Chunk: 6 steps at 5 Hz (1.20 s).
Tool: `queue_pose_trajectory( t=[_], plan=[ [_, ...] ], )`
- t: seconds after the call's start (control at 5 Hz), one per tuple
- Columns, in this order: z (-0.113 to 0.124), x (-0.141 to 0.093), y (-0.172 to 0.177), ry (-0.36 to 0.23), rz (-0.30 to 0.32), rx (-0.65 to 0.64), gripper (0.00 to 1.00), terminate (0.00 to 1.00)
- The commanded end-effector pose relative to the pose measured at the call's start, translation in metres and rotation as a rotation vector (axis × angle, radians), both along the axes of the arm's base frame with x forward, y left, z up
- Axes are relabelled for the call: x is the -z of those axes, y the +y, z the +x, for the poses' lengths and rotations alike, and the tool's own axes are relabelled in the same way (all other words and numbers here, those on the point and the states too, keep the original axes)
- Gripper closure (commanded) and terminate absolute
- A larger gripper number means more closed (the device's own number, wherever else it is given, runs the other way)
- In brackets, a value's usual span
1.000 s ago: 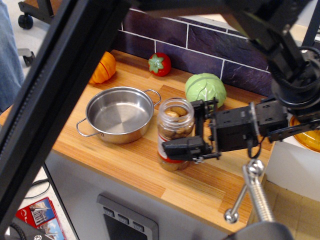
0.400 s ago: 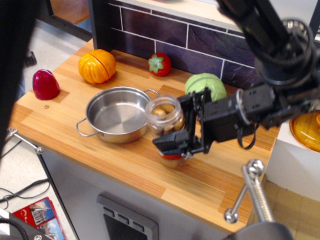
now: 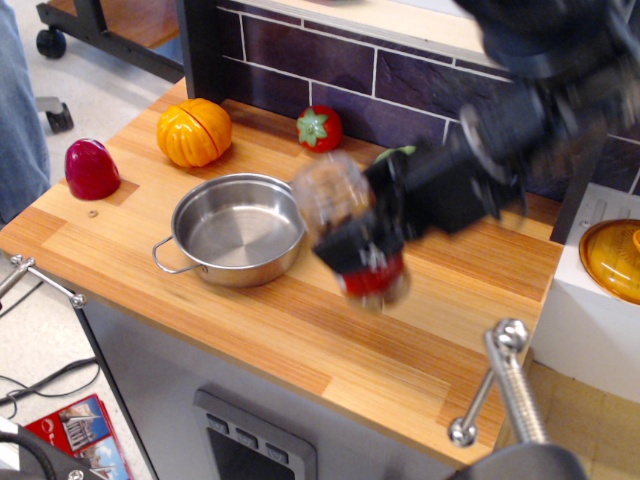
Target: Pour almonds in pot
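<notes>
The black gripper's [image 3: 362,245] jaws grasp the blurred clear almond jar [image 3: 345,225], tilted above the wooden tabletop [image 3: 250,320] beside the shiny steel pot [image 3: 238,228].

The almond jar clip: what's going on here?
The robot arm's claw is shut on the jar of almonds, holding it off the wooden counter and tilted, its open end toward the pot. The image is motion-blurred, so the arm is moving. The pot looks empty; no almonds have landed in it yet. A toy pumpkin, a tomato and a red piece sit untouched around it.
</notes>
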State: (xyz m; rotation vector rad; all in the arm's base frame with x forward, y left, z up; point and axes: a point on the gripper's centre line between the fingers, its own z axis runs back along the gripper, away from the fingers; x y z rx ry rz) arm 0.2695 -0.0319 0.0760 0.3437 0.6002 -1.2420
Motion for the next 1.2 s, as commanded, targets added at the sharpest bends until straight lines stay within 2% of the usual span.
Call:
queue_pose_trajectory(
  t=[0.0, 0.2, 0.6, 0.8, 1.0],
  plan=[
    [0.018, -0.026, 0.028, -0.001, -0.275, 0.047, 1.00, 0.00],
    [0.021, -0.023, 0.026, -0.095, -0.410, 0.019, 1.00, 0.00],
    [0.028, -0.037, 0.014, -0.206, -0.707, -0.054, 1.00, 0.00],
    [0.033, -0.044, 0.017, -0.226, -0.785, -0.063, 1.00, 0.00],
    [0.031, -0.053, 0.023, -0.338, -0.885, -0.050, 1.00, 0.00]
  ],
)
